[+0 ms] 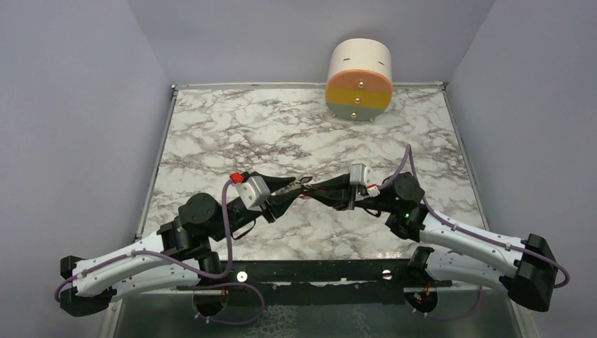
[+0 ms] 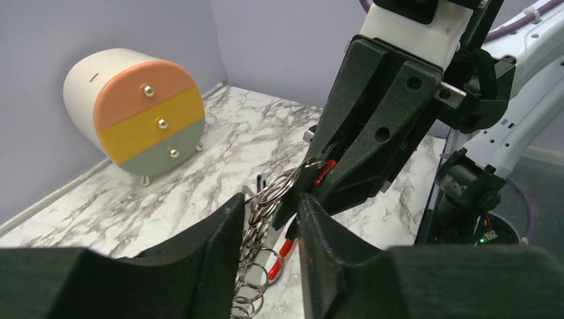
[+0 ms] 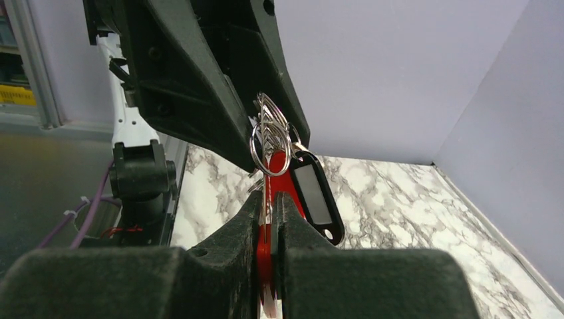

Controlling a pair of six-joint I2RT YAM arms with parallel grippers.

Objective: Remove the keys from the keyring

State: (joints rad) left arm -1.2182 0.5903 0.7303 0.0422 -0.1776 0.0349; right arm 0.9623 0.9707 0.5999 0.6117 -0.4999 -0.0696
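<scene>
The keyring (image 1: 306, 182) hangs in mid-air above the marble table (image 1: 232, 127), between both grippers. My right gripper (image 3: 269, 199) is shut on its red clip (image 3: 276, 174), with a thin metal strip pressed in beside it. Silver rings (image 3: 269, 138) bunch just past those fingertips. Of the keys, I see a dark-headed one (image 3: 314, 193) with a pale window dangling from the rings. My left gripper (image 2: 269, 206) is open, its fingers either side of the silver ring chain (image 2: 256, 242). The chain rests against the left finger's inner face. The right gripper's fingers (image 2: 372, 133) come in from the right.
A round white drawer cabinet (image 1: 359, 70) with pink, yellow and grey-green fronts stands at the back of the table, near the right. Lilac walls close in three sides. The arms' bases sit along the black near edge (image 1: 317, 271).
</scene>
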